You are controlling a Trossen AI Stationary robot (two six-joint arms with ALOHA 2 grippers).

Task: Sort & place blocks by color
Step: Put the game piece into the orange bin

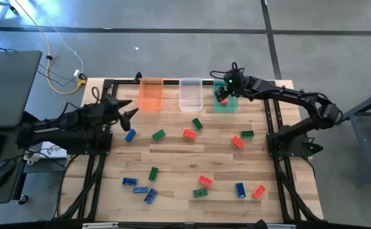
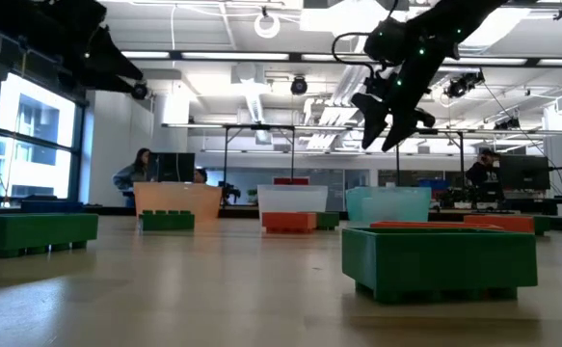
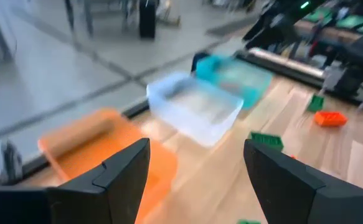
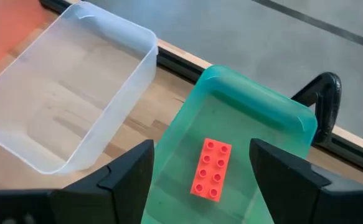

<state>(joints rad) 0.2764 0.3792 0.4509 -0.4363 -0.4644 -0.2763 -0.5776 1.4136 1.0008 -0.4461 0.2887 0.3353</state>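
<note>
Right wrist view shows the right end effector [image 4: 201, 168] with its 2 dark fingers spread apart and nothing between them, hanging directly above the translucent green rectangular bin [image 4: 296, 121]. 1 small red studded plastic brick [image 4: 211, 169] lies flat on that bin's floor, straight below the gap between the fingers, its long axis running roughly along the bin's length. In the high view the same end effector [image 1: 222, 94] sits over the green bin [image 1: 226, 107] at the far edge of the wooden counter [image 1: 172, 159].

That red brick looks already released, so the next pick turns on what lies nearest. A small green studded brick [image 1: 197, 124] and another small red studded brick [image 1: 189, 133] lie toward the near side of the bins, between the 2 arms. A second green brick [image 1: 247, 134] and a third red brick [image 1: 237, 142] lie on the right arm's side, probably the shorter reach.

The left end effector [image 1: 129, 112] is moving, open and empty, near the translucent orange bin [image 1: 150, 95], with a small blue studded brick [image 1: 130, 135] just beside it.
</note>
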